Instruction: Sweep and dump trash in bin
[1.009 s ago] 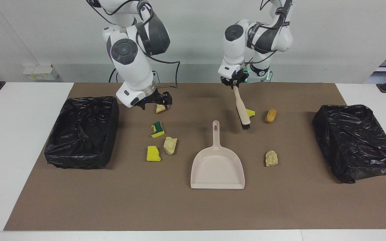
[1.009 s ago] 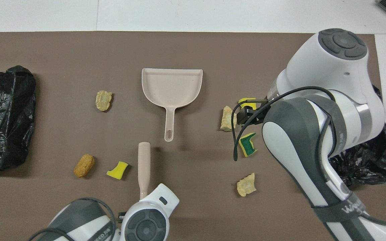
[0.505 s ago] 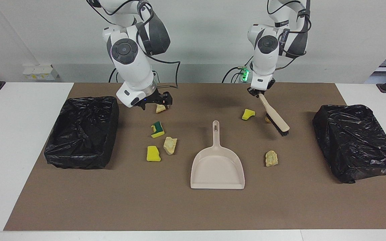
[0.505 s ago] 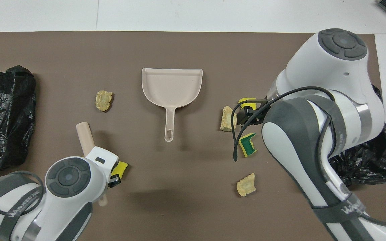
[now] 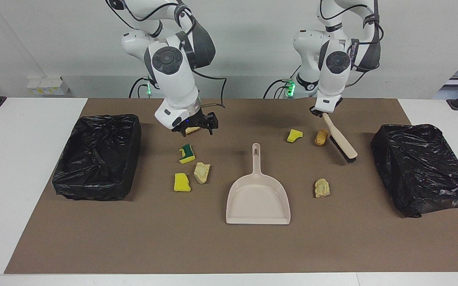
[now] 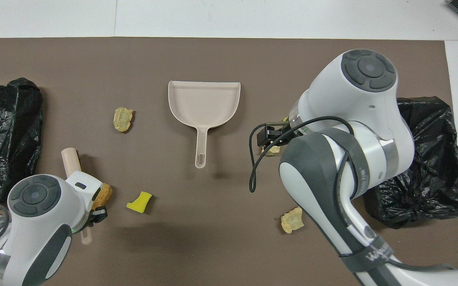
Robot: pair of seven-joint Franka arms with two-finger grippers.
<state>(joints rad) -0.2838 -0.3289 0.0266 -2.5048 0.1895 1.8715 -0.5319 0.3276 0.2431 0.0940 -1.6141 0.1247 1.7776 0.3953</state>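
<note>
Your left pincer [image 5: 319,113] is clamped on the handle of a beige brush with black bristles [image 5: 342,142], tilted beside the orange-brown lump [image 5: 321,137]. Your right pincer [image 5: 197,126] hangs with fingers apart over a beige foam lump [image 5: 191,130]. The remaining yellow and beige trash chunks [image 5: 202,172] lie scattered on the brown worktop [image 5: 133,238] around the beige plastic dustpan [image 5: 257,200], between two black-lined bins [image 5: 98,157].

A brown mat [image 5: 133,246] covers the middle of the white table [image 5: 10,190]. At the edge of the table by the wall, toward the right arm's end, stands a small white socket box [image 5: 48,85].
</note>
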